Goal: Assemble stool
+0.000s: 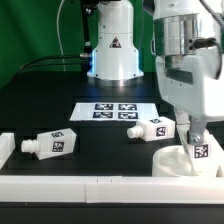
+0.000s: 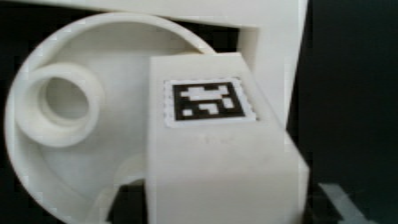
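Note:
The round white stool seat point(image 1: 172, 163) lies on the table at the exterior view's right, against the front rail. My gripper point(image 1: 198, 138) is shut on a white stool leg point(image 1: 201, 154) and holds it upright, its lower end in or on the seat. In the wrist view the tagged leg point(image 2: 217, 130) fills the middle between my gripper's point(image 2: 222, 208) jaws, with the seat point(image 2: 98, 60) and a round socket point(image 2: 63, 100) beside it. Two more tagged legs lie on the black table, one at the left point(image 1: 52, 144) and one in the middle point(image 1: 150, 128).
The marker board point(image 1: 114, 110) lies flat behind the loose legs. A long white rail point(image 1: 90, 186) runs along the front edge and a short white block point(image 1: 5, 147) sits at the left. The robot base point(image 1: 112, 50) stands at the back.

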Tool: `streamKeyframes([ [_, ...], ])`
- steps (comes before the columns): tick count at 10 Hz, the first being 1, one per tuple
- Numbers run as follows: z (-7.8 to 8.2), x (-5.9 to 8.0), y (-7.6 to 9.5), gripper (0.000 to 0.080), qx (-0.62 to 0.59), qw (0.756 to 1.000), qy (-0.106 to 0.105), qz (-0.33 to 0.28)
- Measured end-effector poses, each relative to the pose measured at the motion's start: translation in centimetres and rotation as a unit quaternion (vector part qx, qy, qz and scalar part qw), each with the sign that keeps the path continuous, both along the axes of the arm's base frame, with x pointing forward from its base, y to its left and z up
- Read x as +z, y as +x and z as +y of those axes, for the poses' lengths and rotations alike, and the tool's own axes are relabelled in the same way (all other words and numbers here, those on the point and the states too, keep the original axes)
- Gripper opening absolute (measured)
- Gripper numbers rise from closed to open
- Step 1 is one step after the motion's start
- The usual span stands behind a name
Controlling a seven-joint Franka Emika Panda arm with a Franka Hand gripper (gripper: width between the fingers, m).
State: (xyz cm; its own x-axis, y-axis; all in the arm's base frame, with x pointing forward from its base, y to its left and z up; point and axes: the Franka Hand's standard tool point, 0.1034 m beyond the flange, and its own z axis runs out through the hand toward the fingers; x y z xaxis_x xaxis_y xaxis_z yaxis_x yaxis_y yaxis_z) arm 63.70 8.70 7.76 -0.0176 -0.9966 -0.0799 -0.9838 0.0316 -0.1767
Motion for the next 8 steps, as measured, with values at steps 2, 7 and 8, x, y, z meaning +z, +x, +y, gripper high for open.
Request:
streamKeyframes([
  [2,0.4,-0.1,-0.2,0.0419,-0.003,1.000,0.002,0.005],
  [7,-0.2,2.0,0.1,0.0645,0.385,0.921,-0.047,-0.024],
  [8,-0.2,1.8,0.1,0.0649,0.383,0.922,-0.048,-0.024],
])
